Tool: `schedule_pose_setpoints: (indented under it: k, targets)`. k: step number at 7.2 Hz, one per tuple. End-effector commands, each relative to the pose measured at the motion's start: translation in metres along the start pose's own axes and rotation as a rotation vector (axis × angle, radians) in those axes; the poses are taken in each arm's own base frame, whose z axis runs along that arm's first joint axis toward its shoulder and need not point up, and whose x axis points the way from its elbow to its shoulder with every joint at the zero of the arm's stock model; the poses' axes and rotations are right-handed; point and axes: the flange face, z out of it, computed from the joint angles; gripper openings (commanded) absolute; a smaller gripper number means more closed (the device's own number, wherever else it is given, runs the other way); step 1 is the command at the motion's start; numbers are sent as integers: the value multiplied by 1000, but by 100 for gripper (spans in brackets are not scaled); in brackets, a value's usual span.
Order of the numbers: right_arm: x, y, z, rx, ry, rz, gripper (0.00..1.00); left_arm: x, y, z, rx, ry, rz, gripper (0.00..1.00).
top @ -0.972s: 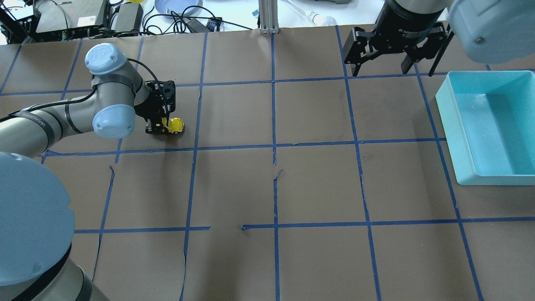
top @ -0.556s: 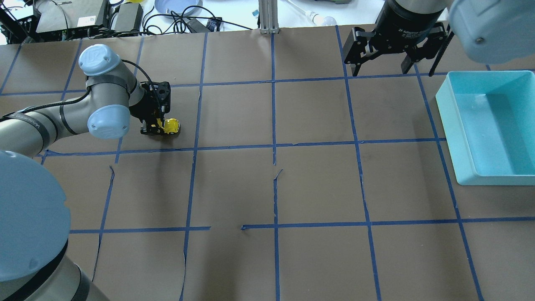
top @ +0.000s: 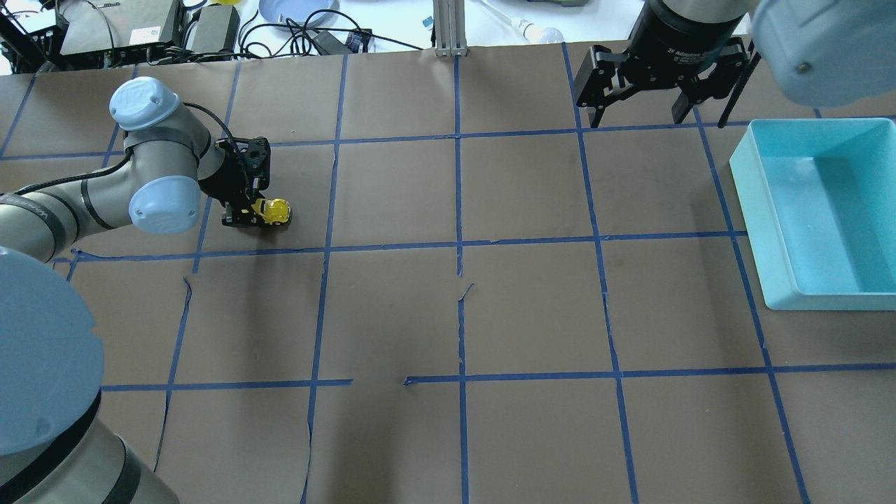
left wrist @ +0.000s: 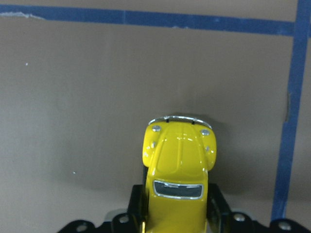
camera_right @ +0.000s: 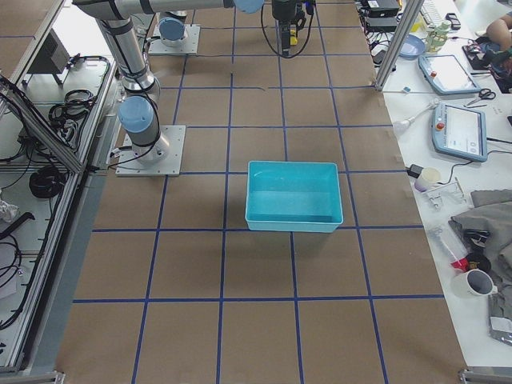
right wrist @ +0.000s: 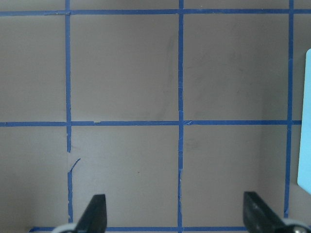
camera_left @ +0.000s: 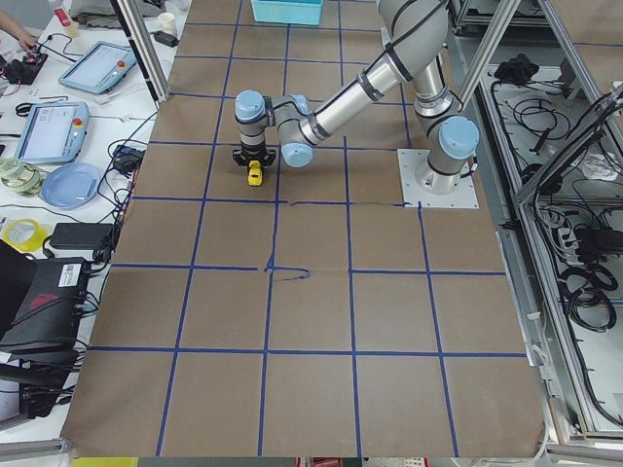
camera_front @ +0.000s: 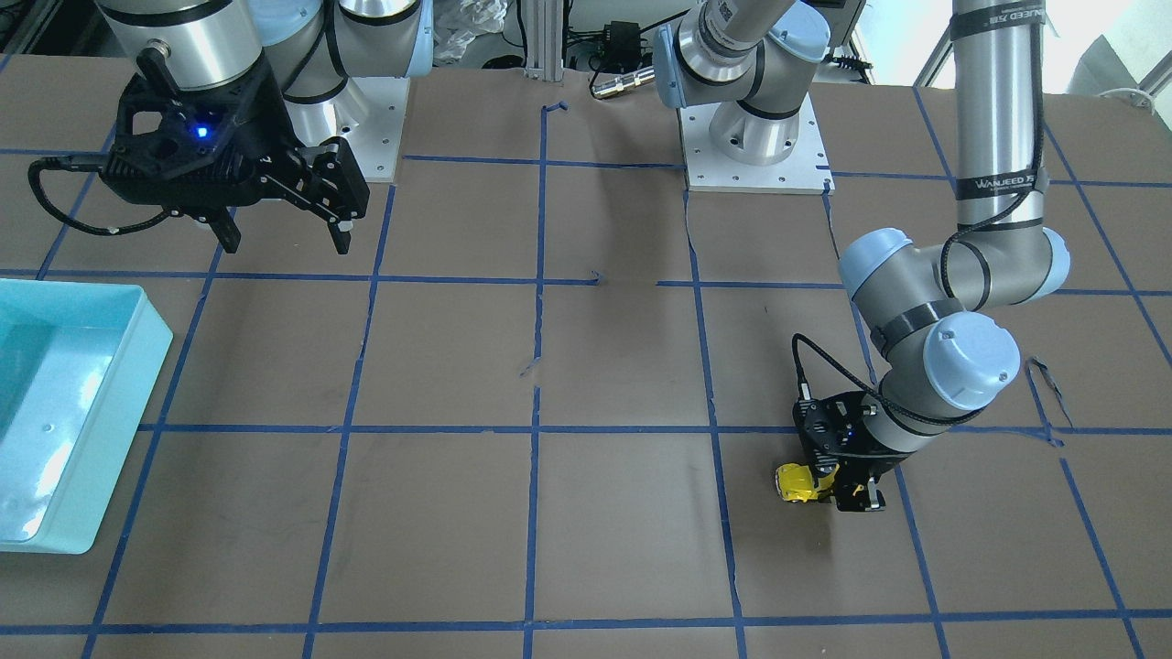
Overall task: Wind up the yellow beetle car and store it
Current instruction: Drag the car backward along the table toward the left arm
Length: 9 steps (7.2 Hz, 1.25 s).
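Note:
The yellow beetle car (top: 273, 211) is on the brown table at the left, its wheels at the surface. My left gripper (top: 246, 214) is shut on the car's rear half, and the nose sticks out to the right. The left wrist view shows the car (left wrist: 178, 167) between the fingers, its hood pointing away. It also shows in the front view (camera_front: 798, 482), with the left gripper (camera_front: 847, 491) next to it, and small in the left side view (camera_left: 254, 173). My right gripper (top: 638, 112) hangs open and empty above the far right of the table; its fingertips (right wrist: 95, 212) show in the right wrist view.
A light-blue bin (top: 784, 231) stands empty at the table's right edge, also in the front view (camera_front: 110, 430) and the right side view (camera_right: 292, 224). Blue tape lines grid the brown table cover. Cables and devices lie beyond the far edge.
My left gripper has drawn the car to the left along the table. The right arm has not moved.

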Motion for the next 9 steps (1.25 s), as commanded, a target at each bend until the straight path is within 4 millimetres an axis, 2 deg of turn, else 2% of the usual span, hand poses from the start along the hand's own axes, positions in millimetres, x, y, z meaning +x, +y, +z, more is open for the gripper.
schedule_pose_setpoints:
  k: [1, 4, 7, 9]
  targets:
    - [0, 0, 0, 0, 0, 0, 100, -1, 22, -2, -2, -4, 7, 11]
    - [0, 0, 0, 0, 0, 0, 100, 0, 65, -5, -6, -7, -4, 11]
    - [0, 0, 0, 0, 0, 0, 100, 2, 88, -7, -8, -8, -2, 11]
    - [0, 0, 0, 0, 0, 0, 100, 2, 88, -9, -9, -6, -2, 54]
